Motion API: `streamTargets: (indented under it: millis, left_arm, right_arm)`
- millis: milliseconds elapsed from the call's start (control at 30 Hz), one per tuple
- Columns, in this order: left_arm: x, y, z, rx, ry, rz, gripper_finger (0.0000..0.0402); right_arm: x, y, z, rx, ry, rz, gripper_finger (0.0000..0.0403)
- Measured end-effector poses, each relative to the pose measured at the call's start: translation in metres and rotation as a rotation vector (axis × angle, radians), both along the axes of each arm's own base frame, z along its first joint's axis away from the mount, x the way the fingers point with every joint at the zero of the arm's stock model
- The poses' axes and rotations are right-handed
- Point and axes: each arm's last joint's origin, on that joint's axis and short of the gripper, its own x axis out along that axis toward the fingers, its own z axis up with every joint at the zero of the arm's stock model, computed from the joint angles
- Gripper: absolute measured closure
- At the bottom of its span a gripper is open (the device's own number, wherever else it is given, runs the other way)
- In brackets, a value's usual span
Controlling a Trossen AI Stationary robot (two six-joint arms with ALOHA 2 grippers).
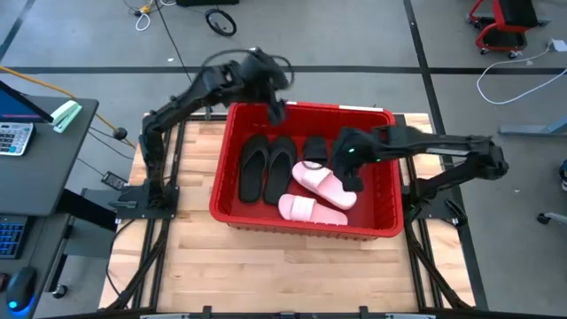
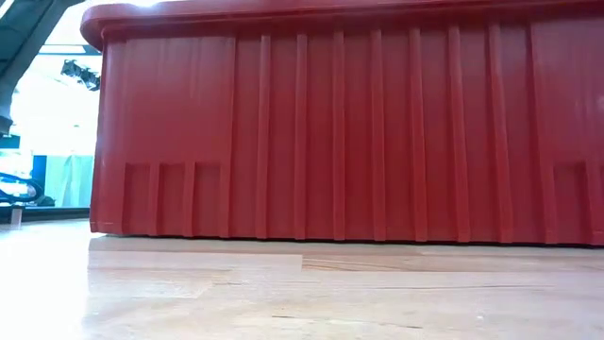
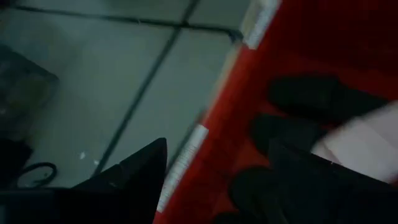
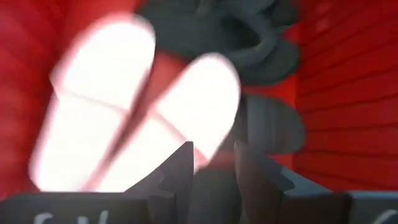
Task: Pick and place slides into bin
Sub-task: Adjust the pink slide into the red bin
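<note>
Pale wooden counter (image 1: 190,257) on a dark frame, set on grey floor. Left of the counter, a dark desk (image 1: 49,164) with a calculator (image 1: 13,137) and a mint-green object (image 1: 66,115). Beyond the counter, black coiled cable (image 1: 221,20); far right, red chair base (image 1: 500,27) and white cable (image 1: 514,75).

No text reads clearly; the bin (image 3: 214,134) rim's pale labels seem too blurred
</note>
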Motion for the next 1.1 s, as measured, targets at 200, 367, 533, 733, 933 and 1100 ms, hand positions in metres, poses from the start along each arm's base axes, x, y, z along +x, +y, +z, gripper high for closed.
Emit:
streamTargets:
  millis: [200, 367, 533, 733, 933, 1100]
  left_arm:
    - [-0.032, 0.018, 0.025, 0.050, -0.061, 0.062, 0.0115]
    - [-0.048, 0.032, 0.031, 0.060, -0.074, 0.115, 0.0115]
    - [-0.055, 0.043, 0.031, 0.062, -0.070, 0.150, 0.0115]
    - [-0.060, 0.050, 0.031, 0.063, -0.070, 0.174, 0.0115]
    - [-0.061, 0.052, 0.031, 0.064, -0.070, 0.181, 0.0115]
    - [-0.061, 0.052, 0.031, 0.062, -0.072, 0.182, 0.0115]
  right_arm:
    - [0.011, -0.012, -0.071, -0.115, 0.249, 0.259, 0.0285]
    - [0.024, -0.014, -0.100, -0.291, 0.257, 0.304, 0.0297]
    - [0.033, -0.014, -0.107, -0.298, 0.241, 0.329, 0.0305]
    - [0.032, -0.011, -0.108, -0.246, 0.227, 0.369, 0.0304]
    - [0.028, -0.010, -0.102, -0.218, 0.210, 0.333, 0.0304]
    - [0.025, -0.008, -0.105, -0.151, 0.234, 0.348, 0.0304]
